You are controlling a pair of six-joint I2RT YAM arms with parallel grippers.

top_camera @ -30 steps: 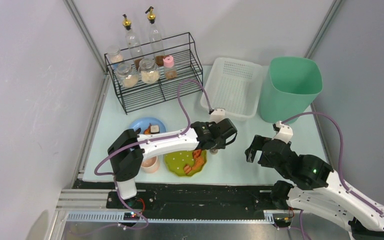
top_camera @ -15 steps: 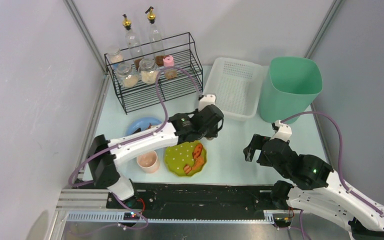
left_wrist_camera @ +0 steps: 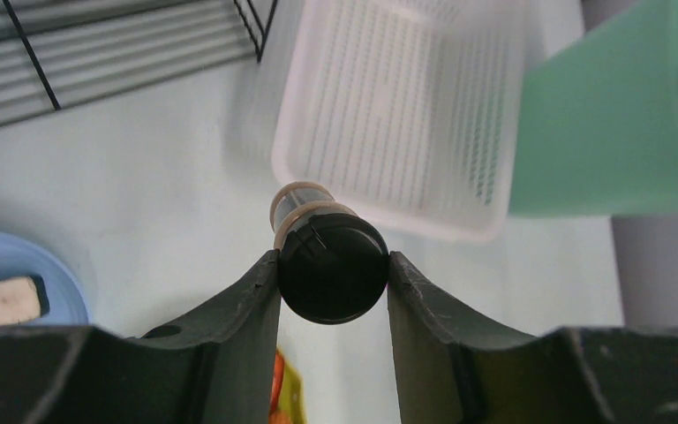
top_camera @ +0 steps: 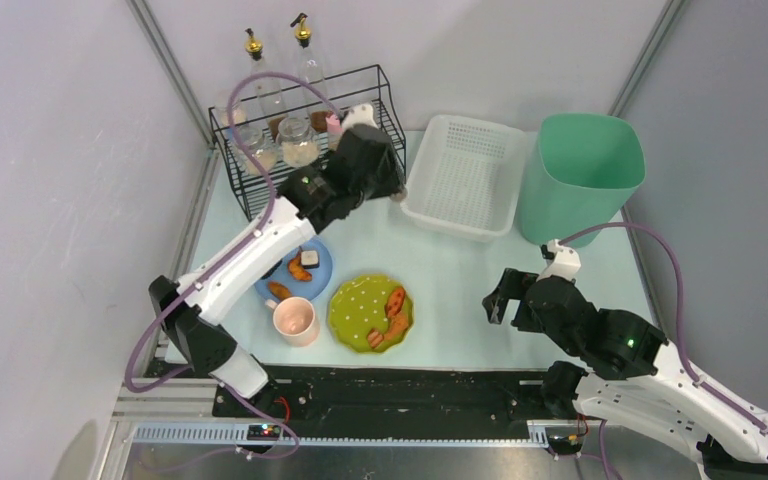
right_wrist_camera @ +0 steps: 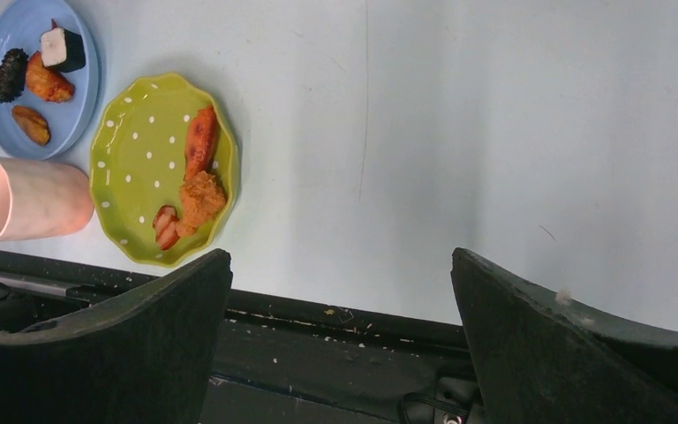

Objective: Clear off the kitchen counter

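Firmly closed on a jar [left_wrist_camera: 305, 205], left gripper [left_wrist_camera: 331, 262]: fingers [left_wrist_camera: 256, 300] pressed on both sides of the black lid, glass body pointing away from the wrist camera. Held up in the air over the far part of the counter [top_camera: 460, 285], not resting on anything. Just beside the near left corner of the basket [top_camera: 465, 170], and close to the right end of the rack [top_camera: 290, 185]. Further right, past the basket, green bin [top_camera: 580, 175], upright at the far right corner. Left arm stretched far forward from its base at the near left.

Spread wide and holding nothing, right gripper [right_wrist_camera: 335, 265], hanging over the near right part of the counter, close to the black rail [right_wrist_camera: 335, 318]. Only bare mint surface between its fingers. To its left, green plate [top_camera: 355, 315] with orange and red food pieces. Just beside that plate, pink cup [top_camera: 295, 320], and behind the cup, blue plate [top_camera: 318, 270] with more food.

Counter itself flat under both arms, from the black rail at front to the walls at back, carrying plates, cup, rack and basket.
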